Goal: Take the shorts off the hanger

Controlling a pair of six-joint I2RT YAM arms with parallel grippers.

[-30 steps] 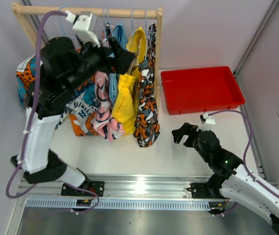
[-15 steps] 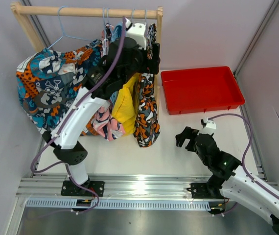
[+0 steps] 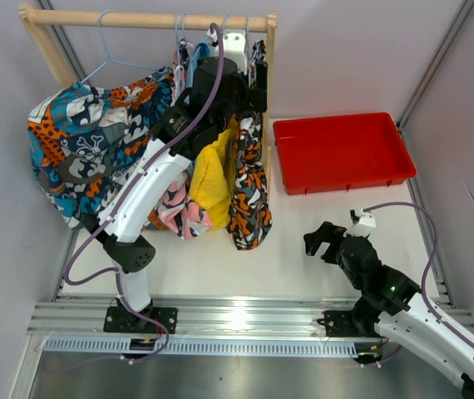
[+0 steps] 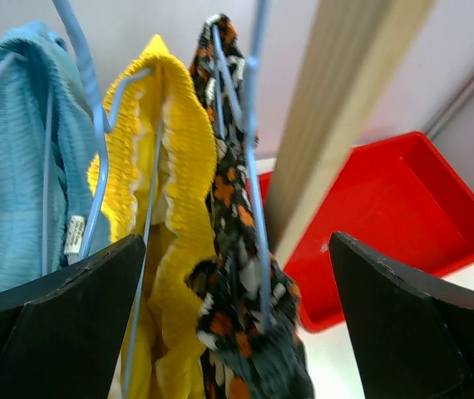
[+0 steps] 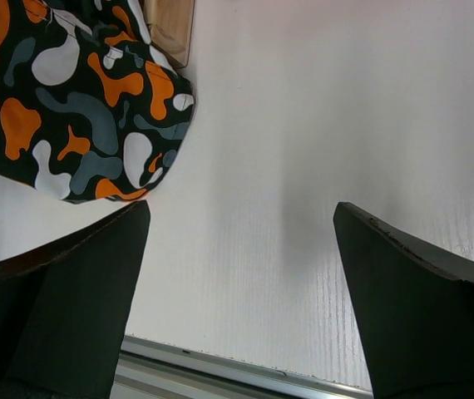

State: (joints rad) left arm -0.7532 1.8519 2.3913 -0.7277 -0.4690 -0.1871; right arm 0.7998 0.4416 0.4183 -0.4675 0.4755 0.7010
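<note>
Step in hand: reaching into the rack to pick which pair to take off its hanger; nothing is gripped.
Left gripper: up at 12 o'clock of the table, jaws spread wide and empty, with cloth and wire showing in the gap between them.
Right gripper: low over the table at about 4 o'clock, jaws wide apart and empty, with a hem of the blotched shorts at its 10 o'clock.
Likely target: the blotched shorts sit nearest the middle of the left wrist view, hung on a blue wire hanger, with the yellow shorts just beside them at 9 o'clock.
Other pairs: the light blue shorts are further toward 9 o'clock. The pink shorts hang below the arm. The patchwork shorts are spread at the rack's 9 o'clock end, under the rail.
Close by: the wooden post is at 2 o'clock of the jaws, and the red tray is beyond it.
Doing it well: close on cloth alone, just under the gathered waistband and clear of the wire. Take one pair, not two. Then draw down toward 6 o'clock so that the band slides off the hanger's arms.
Risks: pinching the wire may lift the hanger off the rail, and the right-hand finger could knock the post.
</note>
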